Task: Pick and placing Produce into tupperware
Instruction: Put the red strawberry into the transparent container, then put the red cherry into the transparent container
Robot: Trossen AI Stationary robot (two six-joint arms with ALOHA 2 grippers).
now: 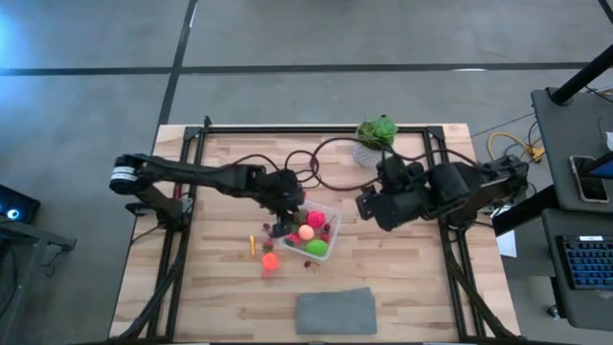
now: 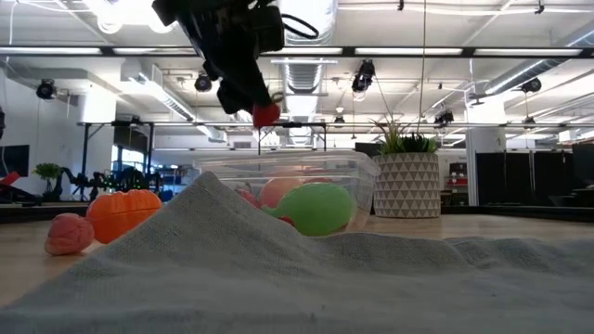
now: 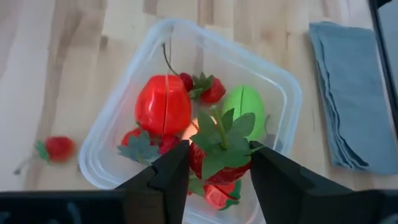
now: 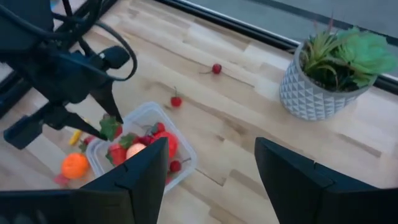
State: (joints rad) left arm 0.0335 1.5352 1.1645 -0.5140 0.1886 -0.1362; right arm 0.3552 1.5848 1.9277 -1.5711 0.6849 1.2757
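The tupperware (image 1: 329,217) is a clear tub at the table's middle. It holds a red piece (image 3: 163,104), a green piece (image 3: 244,102) and small strawberries. My left gripper (image 3: 217,163) hangs over the tub's left side, shut on a toy strawberry (image 3: 219,155) with a green leafy cap. It also shows in the low view, where the strawberry (image 2: 266,113) is above the tub (image 2: 362,172). My right gripper (image 4: 211,174) hovers open, high and right of the tub, with nothing between its fingers. My left gripper pinches the strawberry's red body (image 3: 198,163) between its two fingers, one on each side, just under the leafy cap. The fingers slant downward from the table's left. The strawberry is lifted clear above the tub, its leaves toward the wrist.
Loose produce lies left of the tub: an orange piece (image 1: 270,260), a yellow piece (image 1: 252,244), a strawberry (image 3: 57,148) and a pink piece (image 2: 68,232). Two cherries (image 4: 216,68) lie farther back. A potted plant (image 1: 376,131) stands at the far edge, a grey cloth (image 1: 335,311) near the front.
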